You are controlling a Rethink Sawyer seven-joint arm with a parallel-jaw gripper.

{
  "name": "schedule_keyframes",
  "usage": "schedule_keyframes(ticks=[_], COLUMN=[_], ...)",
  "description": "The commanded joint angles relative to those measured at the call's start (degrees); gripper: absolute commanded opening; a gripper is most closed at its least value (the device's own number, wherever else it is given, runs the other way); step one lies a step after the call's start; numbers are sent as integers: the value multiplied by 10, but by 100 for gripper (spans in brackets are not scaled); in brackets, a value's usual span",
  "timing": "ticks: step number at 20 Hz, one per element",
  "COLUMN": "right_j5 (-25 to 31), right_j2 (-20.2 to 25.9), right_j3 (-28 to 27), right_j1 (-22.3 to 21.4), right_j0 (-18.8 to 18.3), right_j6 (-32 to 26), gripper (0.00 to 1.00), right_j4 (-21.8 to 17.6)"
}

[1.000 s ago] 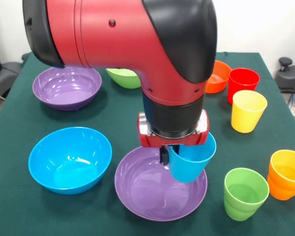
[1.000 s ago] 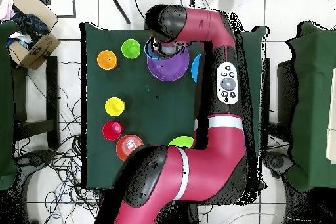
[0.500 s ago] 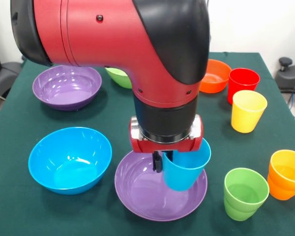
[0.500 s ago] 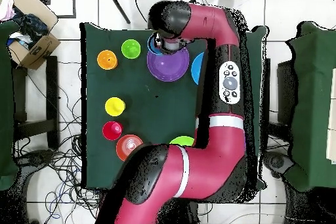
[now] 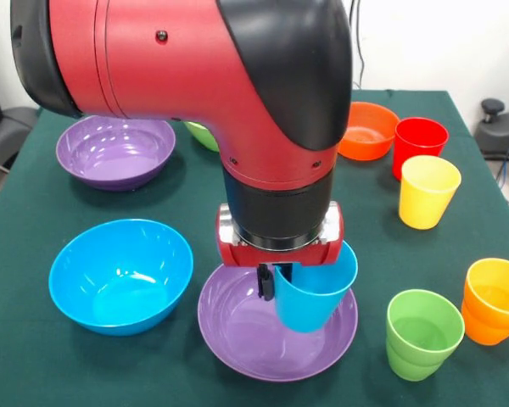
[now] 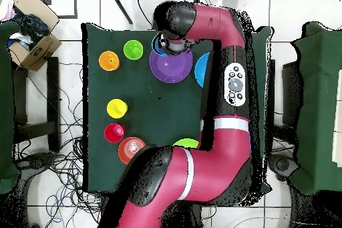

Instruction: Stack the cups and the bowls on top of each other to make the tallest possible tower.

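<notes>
My gripper [image 5: 276,280] is shut on the rim of the blue cup [image 5: 310,298], which hangs upright just above the right half of a wide purple bowl [image 5: 237,326] near the table's front edge. A dark finger [image 5: 264,282] shows outside the cup wall. In the overhead view the arm covers the gripper, and the blue cup [image 6: 159,43] peeks out at the purple bowl's [image 6: 172,68] edge. The green cup [image 5: 422,332], orange cup [image 5: 495,299], yellow cup [image 5: 427,191] and red cup [image 5: 419,144] stand loose on the right.
A deep blue bowl [image 5: 120,273] sits left of the near purple bowl. A second purple bowl [image 5: 114,148] lies at the far left. The light green bowl [image 5: 202,133] is mostly hidden behind the arm, and the orange bowl [image 5: 369,130] sits beside the red cup.
The arm has shifted left in the front view and stayed at the same height, carrying the blue cup closer to the purple bowl's middle.
</notes>
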Motion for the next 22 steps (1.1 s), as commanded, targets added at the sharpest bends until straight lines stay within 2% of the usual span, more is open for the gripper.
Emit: schedule_keyframes(ticks=[1,11,22], right_j5=[8,-40,-55], right_j2=[19,13,19], right_j3=[23,73,70], right_j1=[24,16,29], right_j0=[-8,-22,-24], right_j6=[-169,-165,-166], gripper=[0,0,0], right_j4=[-37,-33,-35])
